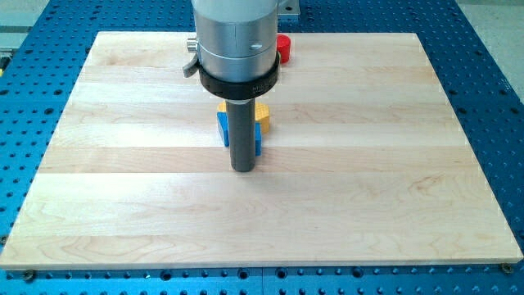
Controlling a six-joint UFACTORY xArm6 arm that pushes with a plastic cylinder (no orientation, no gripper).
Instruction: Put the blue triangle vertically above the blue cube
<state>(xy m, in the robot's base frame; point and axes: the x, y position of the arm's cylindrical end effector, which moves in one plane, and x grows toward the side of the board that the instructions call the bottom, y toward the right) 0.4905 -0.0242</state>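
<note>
Rod: a straight dark cylinder is seen hanging from a silver housing (pixel 233 37) with a black collar, entering from the view's top.
My tip (pixel 242 170): it is set on the board, just below the block cluster toward the view's bottom; no fingers are carried, so no opening or grasp can be reported.
Blue block (pixel 221 127): it is found just left of the rod and slightly above my tip, largely hidden by the rod; a further blue sliver (pixel 257 141) is seen on the rod's right. Whether these are the triangle, the cube or both cannot be told, nor whether they are touched by the rod.
Yellow block (pixel 262 115): it is placed above my tip toward the view's top, partly behind the rod, touching or just beside the blue; its shape is not made out.
Red block (pixel 284 47): it is placed well above my tip, near the board's top edge, partly hidden by the housing.
Board (pixel 368 164): a pale wooden top is laid on a blue perforated table (pixel 499 90).
</note>
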